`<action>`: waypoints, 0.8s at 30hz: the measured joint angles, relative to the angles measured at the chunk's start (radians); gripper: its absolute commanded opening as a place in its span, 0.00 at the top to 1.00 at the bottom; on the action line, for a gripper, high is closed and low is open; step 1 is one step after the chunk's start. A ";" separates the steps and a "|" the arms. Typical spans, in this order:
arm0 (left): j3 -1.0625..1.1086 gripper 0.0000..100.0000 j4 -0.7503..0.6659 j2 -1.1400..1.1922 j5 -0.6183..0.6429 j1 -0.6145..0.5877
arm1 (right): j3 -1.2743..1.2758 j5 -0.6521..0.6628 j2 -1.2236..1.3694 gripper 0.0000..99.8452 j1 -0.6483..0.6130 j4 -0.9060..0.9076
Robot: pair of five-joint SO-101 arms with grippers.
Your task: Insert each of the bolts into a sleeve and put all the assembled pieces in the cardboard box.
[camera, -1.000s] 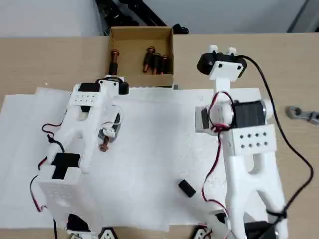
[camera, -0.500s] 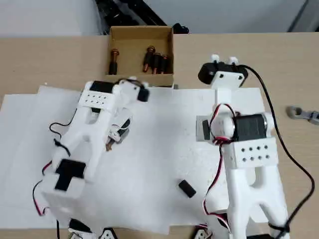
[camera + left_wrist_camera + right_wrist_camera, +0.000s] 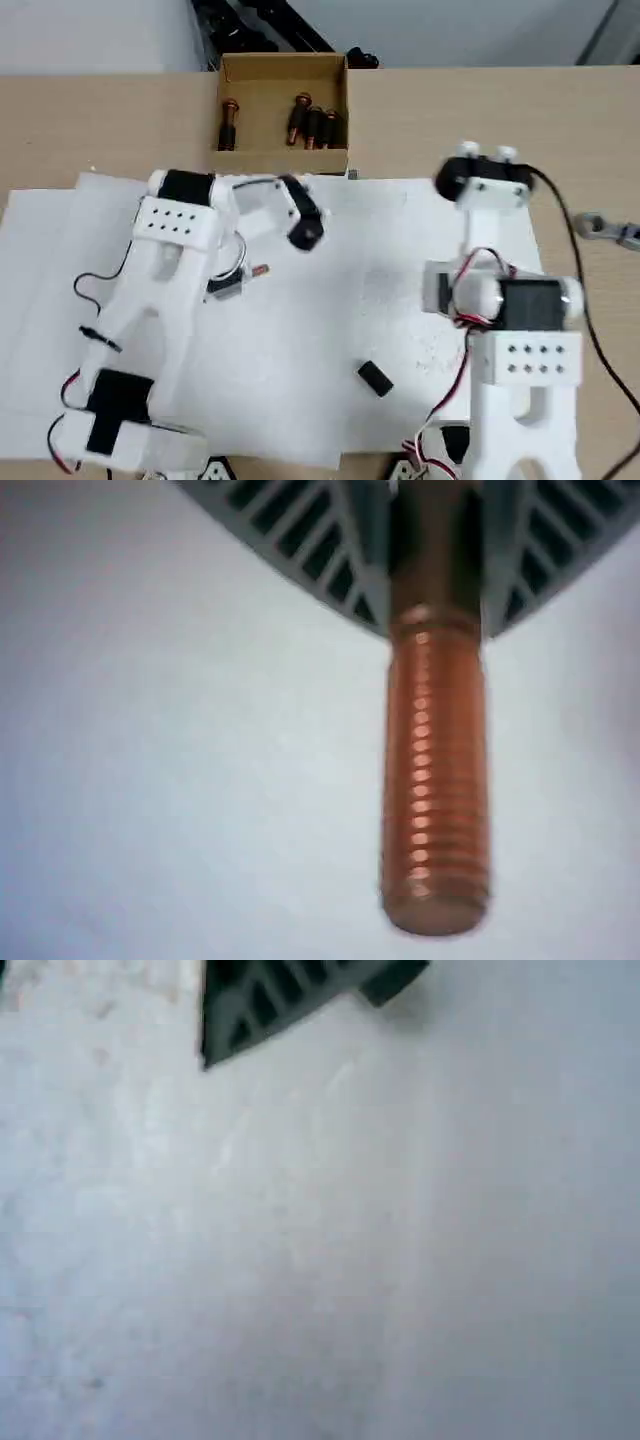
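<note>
"Left wrist view, item one: state of the left gripper (image 3: pixel 435 605)?" asks the supervisor.

"Clamped on a copper bolt (image 3: pixel 435 780)," the inspector answers. "Grey ribbed fingers (image 3: pixel 300 535) press it from both sides. The threaded shank projects straight out past the fingertips, its blunt end free above the white sheet (image 3: pixel 150 780). The part between the jaws is dark, so I cannot tell whether anything is fitted on it."

"High view, same item?"

"Consistent. The left arm (image 3: pixel 150 300) stands over the sheet, and the copper tip shows at its gripper, pointing toward the right arm (image 3: pixel 520 350)."

"Cardboard box?"

"The cardboard box (image 3: pixel 283 160) stands on the table (image 3: pixel 100 120) ahead of the left gripper, well apart from it, just past the sheet's far edge. Four assembled pieces (image 3: pixel 313 122), copper and black, lie inside. One lies alone almost straight ahead of the left gripper, and three lie close together toward the right arm's side."

"Loose parts?"

"One loose black sleeve (image 3: pixel 375 377) lies on the sheet. It is back from the left gripper toward the arm bases and off toward the right arm, touching neither arm. A metal tool (image 3: pixel 600 228) lies on the table at the right arm's outer side."

"Right gripper?"

"The right wrist view shows part of the right gripper (image 3: pixel 290 1000) above the white sheet. Spread or closed: cannot tell."
</note>
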 measured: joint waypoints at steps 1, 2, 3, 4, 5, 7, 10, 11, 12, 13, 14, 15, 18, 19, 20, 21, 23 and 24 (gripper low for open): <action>0.020 0.99 0.000 -0.012 -0.052 -0.006 | 0.015 0.006 -0.020 0.87 0.015 0.000; 0.040 0.99 0.000 -0.023 -0.104 -0.015 | 0.034 0.012 -0.041 0.87 0.029 0.000; 0.057 0.99 0.000 -0.028 -0.158 -0.026 | 0.051 0.015 -0.061 0.87 0.037 0.000; 0.074 0.99 0.000 -0.029 -0.204 -0.032 | 0.074 0.015 -0.081 0.87 0.040 0.000; 0.086 0.99 0.000 -0.029 -0.249 -0.037 | 0.092 0.018 -0.101 0.87 0.041 0.000; 0.112 0.99 -0.002 -0.029 -0.310 -0.046 | 0.129 0.018 -0.143 0.87 0.040 0.000; 0.141 0.99 -0.025 -0.029 -0.376 -0.058 | 0.173 0.018 -0.199 0.87 0.046 0.000; 0.150 0.99 -0.040 -0.029 -0.394 -0.058 | 0.181 0.018 -0.218 0.87 0.046 0.000; 0.157 0.99 -0.057 -0.029 -0.407 -0.060 | 0.184 0.018 -0.233 0.87 0.046 0.000; 0.161 0.99 -0.071 -0.029 -0.417 -0.060 | 0.187 0.018 -0.249 0.87 0.046 0.000; 0.170 0.99 -0.087 -0.029 -0.422 -0.060 | 0.187 0.018 -0.259 0.87 0.046 0.000; 0.183 0.99 -0.104 -0.032 -0.427 -0.060 | 0.189 0.018 -0.269 0.87 0.046 0.000; 0.218 0.93 -0.164 -0.032 -0.431 -0.060 | 0.190 0.018 -0.287 0.87 0.046 0.000; 0.233 0.91 -0.181 -0.032 -0.431 -0.060 | 0.190 0.018 -0.290 0.87 0.046 0.000; 0.247 0.90 -0.196 -0.032 -0.431 -0.060 | 0.190 0.018 -0.290 0.87 0.046 0.000; 0.255 0.88 -0.209 -0.032 -0.431 -0.060 | 0.190 0.018 -0.290 0.87 0.046 0.000; 0.256 0.86 -0.219 -0.032 -0.431 -0.060 | 0.190 0.018 -0.290 0.87 0.046 0.000; 0.258 0.85 -0.221 -0.034 -0.431 -0.060 | 0.190 0.018 -0.290 0.87 0.046 0.000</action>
